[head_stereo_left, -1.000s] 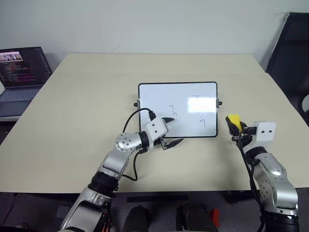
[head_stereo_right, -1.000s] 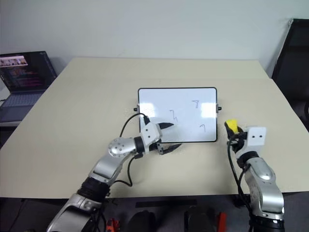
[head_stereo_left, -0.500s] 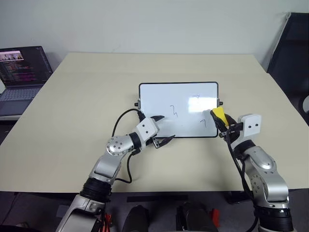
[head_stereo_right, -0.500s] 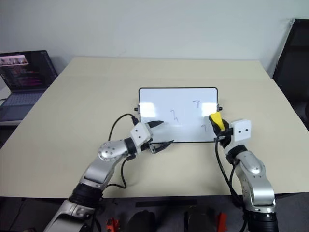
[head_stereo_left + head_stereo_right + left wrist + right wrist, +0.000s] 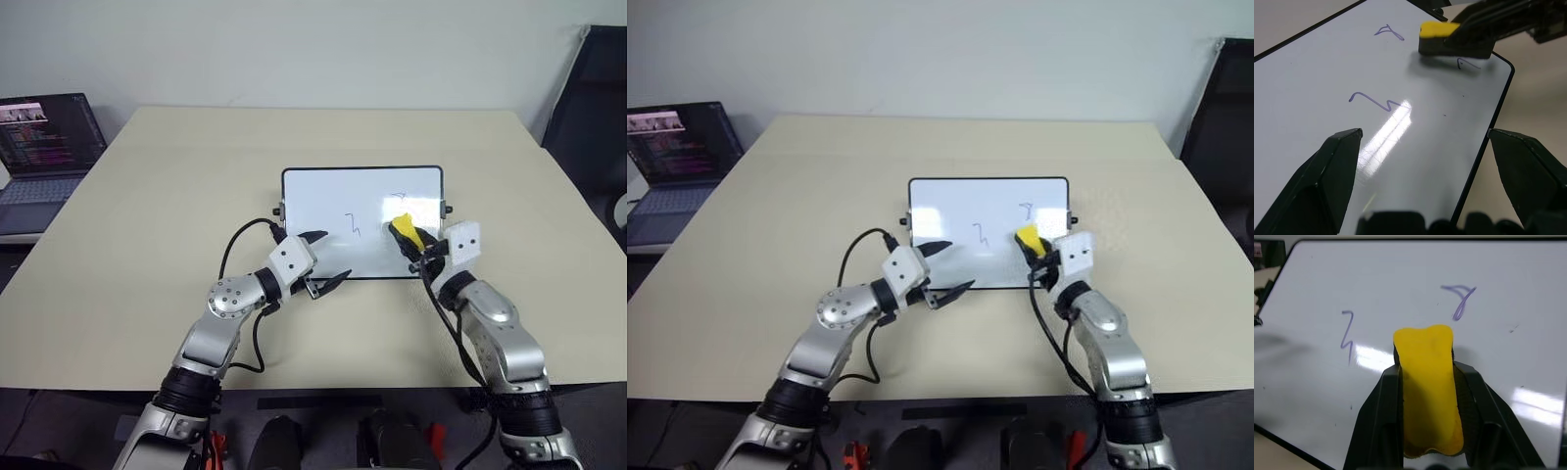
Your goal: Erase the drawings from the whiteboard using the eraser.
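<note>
Black two-fingered left hand (image 5: 325, 262), lower centre of the head view, on a white and silver arm: its fingers stand wide apart, empty, one tip over the lower left part of the board and the other at the board's lower edge. Black two-fingered right hand (image 5: 413, 245), just right of centre: fingers clamped together on the small yellow eraser block with a dark underside (image 5: 403, 230), which is pressed in at the sides where the fingers grip it. The eraser sits over the right half of the board; in the left wrist view its dark face lies close above the white surface with a shadow beneath it, and whether it touches cannot be told.

Small rectangular whiteboard with a thin black frame and rounded corners (image 5: 333, 191), propped up at a slant on the worktop at the centre of the frame, a small knob on each short side. Three thin dark pen squiggles (image 5: 1376, 100) mark it: a zigzag near the middle, a hooked stroke above the eraser, and one partly covered at the eraser's lower edge.

Pale beige worktop (image 5: 196, 166) carries the board. Open dark laptop with a lit screen (image 5: 44, 137) stands at the upper left, beyond the worktop's edge.
</note>
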